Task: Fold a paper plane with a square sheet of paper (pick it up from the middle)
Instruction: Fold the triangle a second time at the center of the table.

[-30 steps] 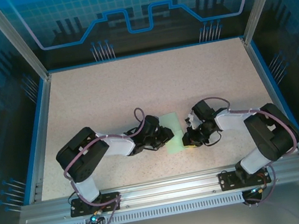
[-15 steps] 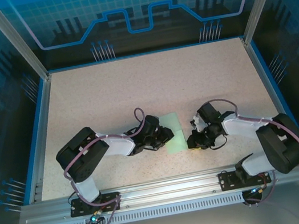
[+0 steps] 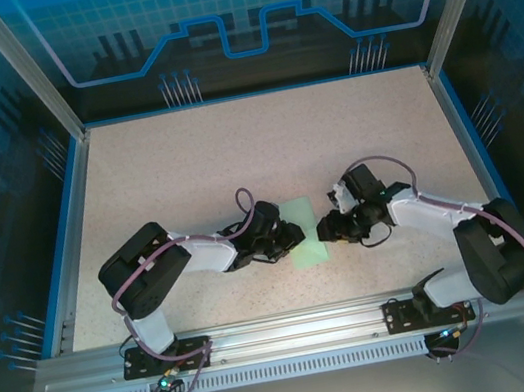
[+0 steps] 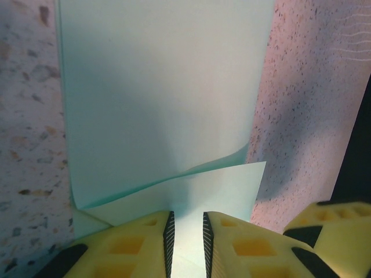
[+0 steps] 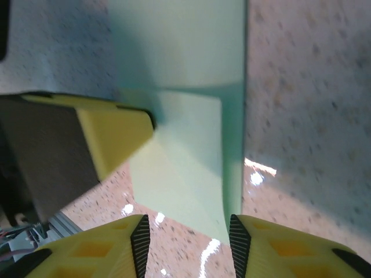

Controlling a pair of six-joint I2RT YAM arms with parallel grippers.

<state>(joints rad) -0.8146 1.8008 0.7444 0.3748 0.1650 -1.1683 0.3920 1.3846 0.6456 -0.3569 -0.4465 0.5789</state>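
Left claw pinched on the paper, right claw open over its other edge

The left gripper (image 4: 185,225) has its yellow fingers (image 4: 139,246) almost together, clamped on the near edge of the thin pale mint-green sheet of paper (image 4: 162,92), and a loose layer curls up just ahead of the tips. The right gripper (image 5: 186,230) has its fingers (image 5: 272,249) clearly apart, and the sheet's folded edge lies below and ahead of the tips without being squeezed, as far as I can tell. From the top camera it's one sheet (image 3: 310,251), folded to a narrow strip, flat on the speckled beige tabletop (image 3: 235,160) toward the near side, right between the left gripper (image 3: 295,236) and right gripper (image 3: 324,231). Count: one sheet, two grippers.
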